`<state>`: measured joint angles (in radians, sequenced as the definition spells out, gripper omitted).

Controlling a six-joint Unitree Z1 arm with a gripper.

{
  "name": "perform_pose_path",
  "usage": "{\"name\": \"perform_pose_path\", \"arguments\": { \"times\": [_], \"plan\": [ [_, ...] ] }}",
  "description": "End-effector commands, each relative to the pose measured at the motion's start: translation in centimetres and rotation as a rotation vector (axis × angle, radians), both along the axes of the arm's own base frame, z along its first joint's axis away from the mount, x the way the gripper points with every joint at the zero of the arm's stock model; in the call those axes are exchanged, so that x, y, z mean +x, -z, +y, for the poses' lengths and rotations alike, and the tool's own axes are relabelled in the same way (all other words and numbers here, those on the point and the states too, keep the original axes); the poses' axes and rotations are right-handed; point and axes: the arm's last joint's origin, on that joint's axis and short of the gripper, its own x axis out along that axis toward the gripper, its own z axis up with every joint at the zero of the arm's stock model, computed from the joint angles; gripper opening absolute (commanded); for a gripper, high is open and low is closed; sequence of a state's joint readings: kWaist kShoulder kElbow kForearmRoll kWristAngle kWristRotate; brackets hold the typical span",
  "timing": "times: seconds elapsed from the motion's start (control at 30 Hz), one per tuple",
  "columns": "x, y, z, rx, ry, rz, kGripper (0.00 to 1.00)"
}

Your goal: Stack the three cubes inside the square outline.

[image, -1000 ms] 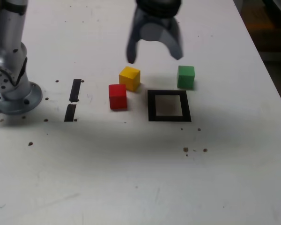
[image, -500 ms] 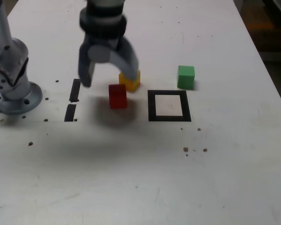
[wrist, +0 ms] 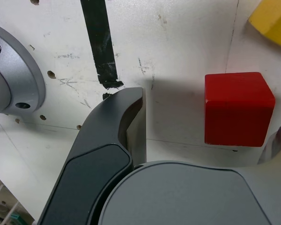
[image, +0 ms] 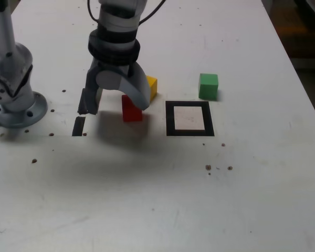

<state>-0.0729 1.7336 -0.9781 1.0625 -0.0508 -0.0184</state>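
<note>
Red cube betw. wide gripper fingers

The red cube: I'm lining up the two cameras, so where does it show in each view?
Exterior view: the red cube sits left of the square outline, partly behind one finger of the open tool.
Wrist view: the red cube lies between the tool's fingers, untouched.
Shared landmark: the yellow cube beside it.
</note>
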Motion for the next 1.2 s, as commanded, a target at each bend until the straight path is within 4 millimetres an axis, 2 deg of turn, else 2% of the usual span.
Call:
{"name": "perform_pose_path", "arguments": {
  "times": [0.0, 0.23, 0.43, 0.53, 0.7, 0.8, 0.93, 1.17],
  "plan": [
    [0.3, 0.2, 0.0, 0.003, 0.0, 0.0, 0.91],
    [1.2, 1.3, -0.1, 0.004, 0.002, 0.022, 0.89],
    [2.0, 2.0, -0.1, 0.011, 0.008, 0.028, 0.84],
    [2.3, 2.3, -0.1, 0.018, 0.008, 0.034, 0.74],
    [2.4, 2.6, 0.0, 0.033, 0.003, 0.035, 0.45],
    [2.5, 2.5, 0.0, 0.043, 0.002, 0.025, 0.31],
    [2.5, 2.2, 0.0, 0.05, 0.0, 0.01, 0.23],
    [2.4, 0.7, 0.0, 0.062, -0.006, 0.005, 0.19]
  ]
}}
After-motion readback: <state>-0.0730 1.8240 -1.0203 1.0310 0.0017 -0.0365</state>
